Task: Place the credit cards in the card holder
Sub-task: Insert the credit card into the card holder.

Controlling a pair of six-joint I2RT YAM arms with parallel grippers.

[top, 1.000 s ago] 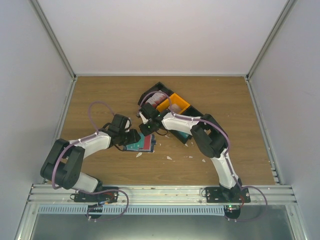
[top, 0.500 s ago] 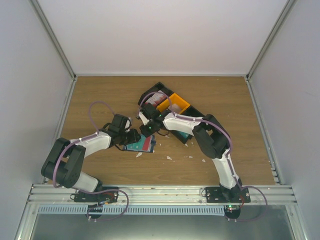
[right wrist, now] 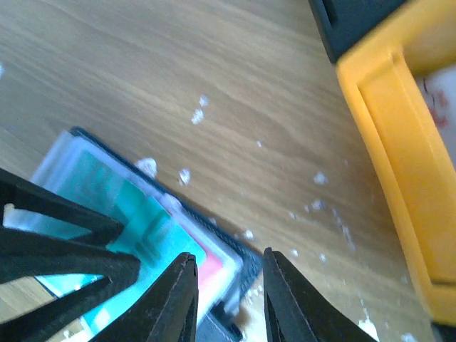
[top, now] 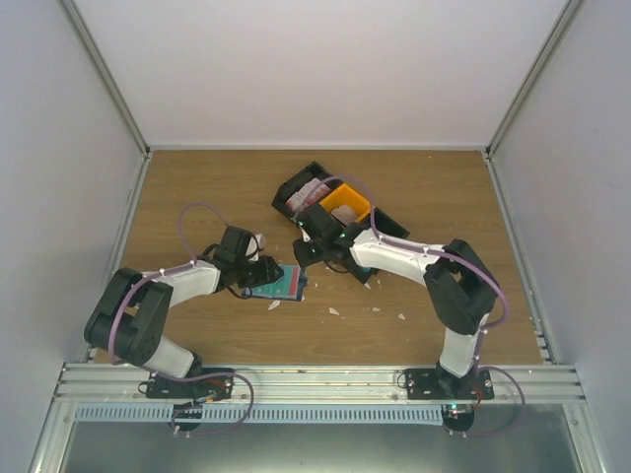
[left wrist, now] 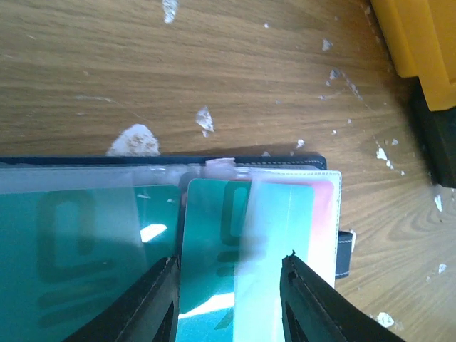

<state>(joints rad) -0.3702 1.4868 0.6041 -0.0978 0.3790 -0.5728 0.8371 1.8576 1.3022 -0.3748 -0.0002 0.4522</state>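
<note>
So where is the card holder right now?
Top view: the card holder lies open on the table, left of centre, at the left gripper, below the orange tray.

navy card holder (top: pixel 279 284) lying open, teal card (left wrist: pixel 214 256) on its inside

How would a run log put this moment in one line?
left tool: over card holder | right tool: open, empty | credit cards: some tucked in holder

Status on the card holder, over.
Left pincer over card holder, grip unclear. Right pincer open, empty, near it. Teal card lies in it. Scraps nearby, not blocking.
</note>
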